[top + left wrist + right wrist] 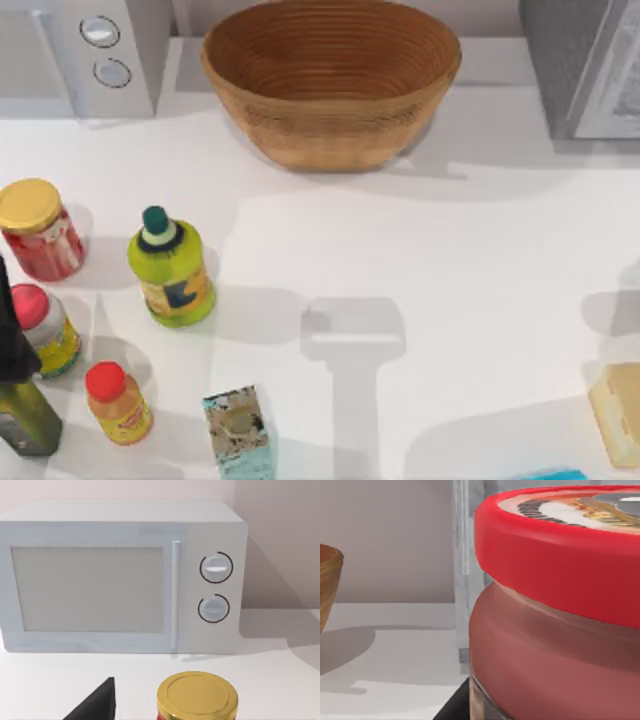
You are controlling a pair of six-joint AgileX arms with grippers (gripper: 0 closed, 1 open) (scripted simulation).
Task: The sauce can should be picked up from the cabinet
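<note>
You're at the grasp step: in the right wrist view the sauce can (555, 610) looms very close, with the cabinet (462, 570) just behind it. From above, the cabinet (580, 65) sits at two o'clock on the bench (400, 260). I cannot tell how the right jaws stand. Next, judge that they straddle the can before clenching and lifting. The can's top shows an emblem, no readable writing. The left arm idles near the microwave (125, 575) and yellow-lidded jar (197, 697); its jaws' state is unclear too.
</note>
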